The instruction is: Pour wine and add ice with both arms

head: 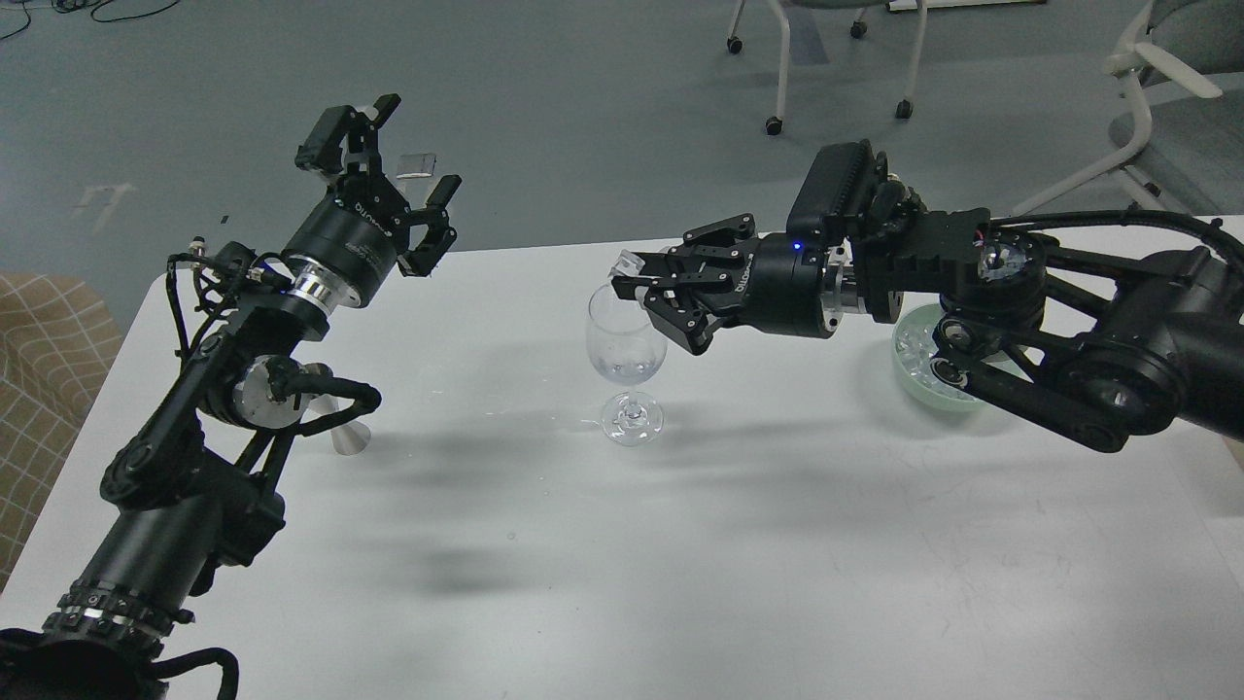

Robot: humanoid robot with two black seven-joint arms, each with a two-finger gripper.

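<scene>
One small clear cube of ice [625, 263] sits pinched between the fingertips of the right claw [632, 282], directly above the rim of the stemmed wine glass [626, 342]. The cube is colourless and glassy, catching a pale highlight against the dark fingers. More ice lies in the pale green bowl [918, 379] on the right side, largely hidden behind the right arm [1059, 331] (only a slice of its rim and glinting contents shows). The glass stands upright near the middle of the white surface [680, 544], and a little clear content shows low in its bowl.

The left claw [389, 180] is raised over the far left corner, its fingers spread wide and holding nothing. Below the left arm [194, 437] a small silvery cone-shaped object [345, 428] rests on the surface, partly covered by the arm and its cable.

The surface is plain white with soft grey shadows of both arms across it. Beyond it lies grey-blue flooring, with white chair legs on castors [826, 68] at the far side and another chair [1157, 107] at the upper right. A tan checked fabric [44, 379] shows at the left edge.

The near half of the surface is open, and the glass stands well apart from every edge, while the bowl lies closer to the right edge
</scene>
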